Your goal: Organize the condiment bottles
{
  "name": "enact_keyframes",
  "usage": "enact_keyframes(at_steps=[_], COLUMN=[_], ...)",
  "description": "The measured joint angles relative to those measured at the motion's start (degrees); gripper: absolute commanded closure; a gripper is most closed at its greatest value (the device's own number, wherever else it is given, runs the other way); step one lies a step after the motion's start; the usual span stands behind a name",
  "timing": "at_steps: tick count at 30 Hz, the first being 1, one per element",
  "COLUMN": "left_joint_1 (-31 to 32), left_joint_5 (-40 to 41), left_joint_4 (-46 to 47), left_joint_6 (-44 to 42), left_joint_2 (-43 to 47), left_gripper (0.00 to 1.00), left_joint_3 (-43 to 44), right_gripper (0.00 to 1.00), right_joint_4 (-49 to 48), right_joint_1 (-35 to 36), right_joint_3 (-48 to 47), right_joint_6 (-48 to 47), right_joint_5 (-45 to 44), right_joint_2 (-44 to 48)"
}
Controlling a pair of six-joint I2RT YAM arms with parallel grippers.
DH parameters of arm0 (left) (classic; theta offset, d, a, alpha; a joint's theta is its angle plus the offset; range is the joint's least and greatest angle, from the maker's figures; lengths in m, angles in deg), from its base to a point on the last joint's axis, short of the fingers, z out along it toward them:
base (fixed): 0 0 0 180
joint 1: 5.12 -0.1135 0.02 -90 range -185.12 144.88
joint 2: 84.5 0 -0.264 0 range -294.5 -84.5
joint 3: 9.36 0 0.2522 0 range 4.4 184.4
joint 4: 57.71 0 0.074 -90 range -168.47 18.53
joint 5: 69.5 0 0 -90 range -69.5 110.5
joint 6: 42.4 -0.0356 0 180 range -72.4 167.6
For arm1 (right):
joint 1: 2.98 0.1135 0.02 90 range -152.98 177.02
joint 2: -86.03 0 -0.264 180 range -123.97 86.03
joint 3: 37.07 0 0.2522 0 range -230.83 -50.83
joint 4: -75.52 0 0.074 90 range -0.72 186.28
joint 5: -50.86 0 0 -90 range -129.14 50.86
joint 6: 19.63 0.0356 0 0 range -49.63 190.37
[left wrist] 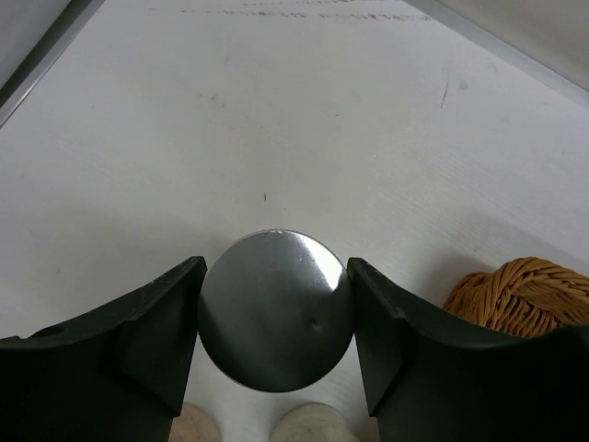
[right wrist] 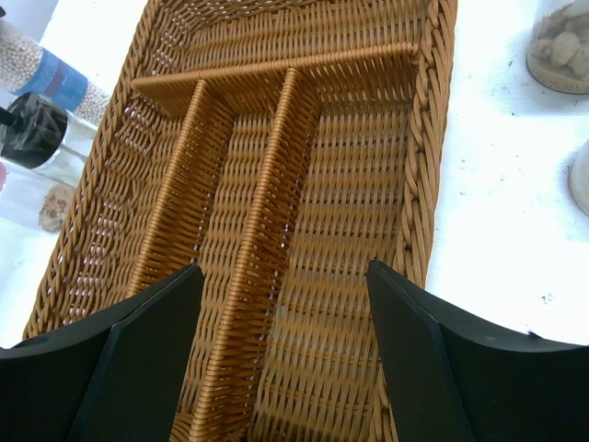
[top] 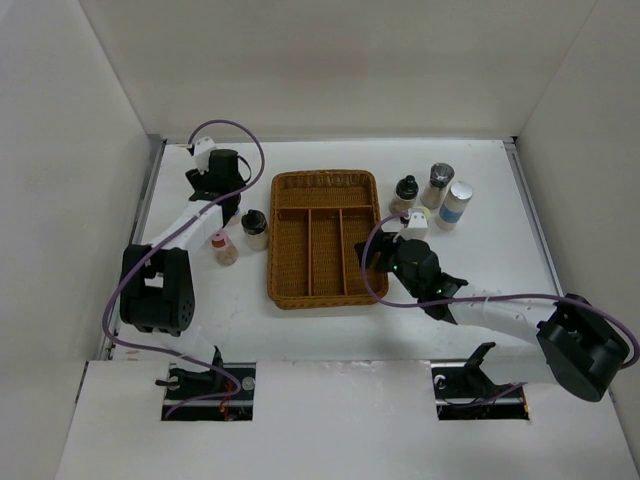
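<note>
**Entry: condiment bottles, sorting job.** Status: early, nothing stowed yet. Wicker tray (top: 322, 299), centre of tabletop (top: 480, 270): every compartment bare, and the right wrist view shows the same. L group, on the tabletop just L of the tray: black-capped jar (top: 254, 228) nearest the tray's L rim, with pink-capped bottle (top: 224, 248) beside it on the outer side, both upright. Third of that group: silver-capped jar (left wrist: 276, 318), hidden under the arm in the top view. In the left wrist view it stands between the fingers, with a tray corner near it to the R. Left pincer (top: 228, 195): pads against the cap on both sides, pinching the jar as far as that view shows. Can't tell whether it's off the tabletop. R group, off the tray's far R corner: small black-capped bottle (top: 405, 192), silver-topped shaker (top: 437, 183) and blue-labelled bottle (top: 456, 203), all upright and close together. A pale-topped item (top: 426, 213) sits just nearer, partly behind the right wrist; ID uncertain. Right pincer (right wrist: 283, 272): spread, holding nothing, hanging over the tray's near R part. Assessment: done, nil; left, the whole lot, approx. seven pcs incl. the doubtful one. Step in hand looks like a first pick by the L arm. The R arm has no bottle within reach of its fingers. Which compartment takes which bottle isn't evident from the layout.
</note>
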Motion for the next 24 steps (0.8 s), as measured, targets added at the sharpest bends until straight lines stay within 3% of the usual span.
enact_keyframes(at_steps=[6, 14, 24], left_joint_1=[0.94, 7.41, 18.14], left_joint_5=[1.07, 1.99, -1.29], left_joint_4=[-2.21, -1.36, 0.15], left_joint_6=[-1.16, -4.55, -5.33], left_joint_2=[4.44, 6.54, -0.24], left_gripper=[0.66, 0.66, 0.66], left_joint_3=[0.85, 13.46, 18.25], right_gripper=[0.21, 0.22, 0.22], right_joint_4=[-0.04, -0.13, -0.37], right_joint_1=[0.0, 0.0, 0.0], right_joint_3=[0.0, 0.0, 0.0], right_joint_6=[-0.02, -0.09, -0.42], right_joint_5=[0.0, -0.02, -0.2], right_joint_2=[-0.09, -0.35, -0.35])
